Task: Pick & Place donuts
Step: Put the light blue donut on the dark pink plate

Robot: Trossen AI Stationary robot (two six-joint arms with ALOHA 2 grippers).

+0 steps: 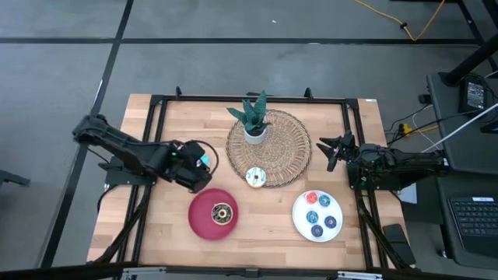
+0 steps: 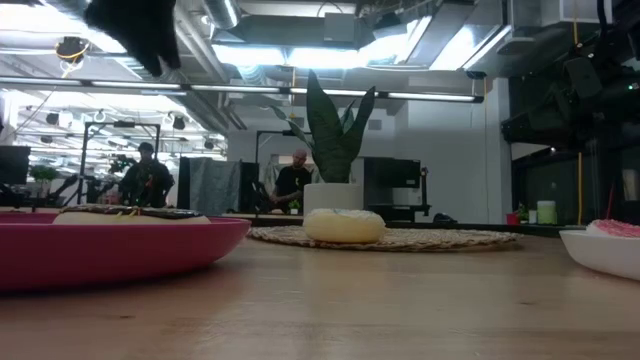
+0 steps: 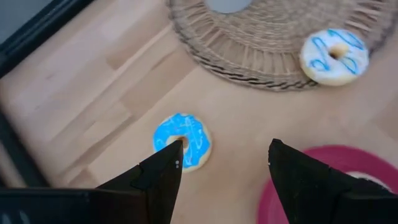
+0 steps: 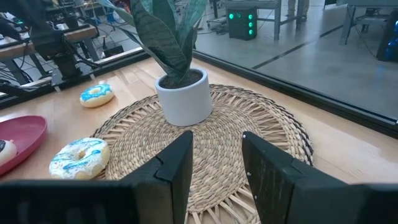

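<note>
Donuts: three larger toy rings and several coin-sized ones were on the bench (image 1: 257, 225), none held by either arm.
Bench: a light wooden top inside a black frame carried every item listed.
Woven mat (image 1: 289, 148): round, at the centre rear of the bench, with a potted plant (image 1: 253, 118) in a white pot standing on it.
Red plate (image 1: 204, 220): at front, left of centre, with the chocolate donut (image 1: 222, 213) lying on it.
White plate (image 1: 302, 215): at front right, holding the small donuts (image 1: 320, 215), blue and teal with one red.
Left gripper (image 3: 224, 163): over the bench beside the mat's left edge, near the red plate; jaws stood apart and empty.
Right gripper (image 4: 216, 162): at the right edge of the bench, facing the mat and plant; jaws stood partly open with nothing between them.
Blue iced donut (image 3: 182, 140): flat on bare wood just off the mat's left rim, below the left jaws, one fingertip overlapping it in the left wrist view; contact could not be confirmed.
White donut (image 1: 256, 177): cream with blue drizzle, on the front edge of the mat.
Background: two people (image 2: 146, 176) were visible in the room beyond the bench.
</note>
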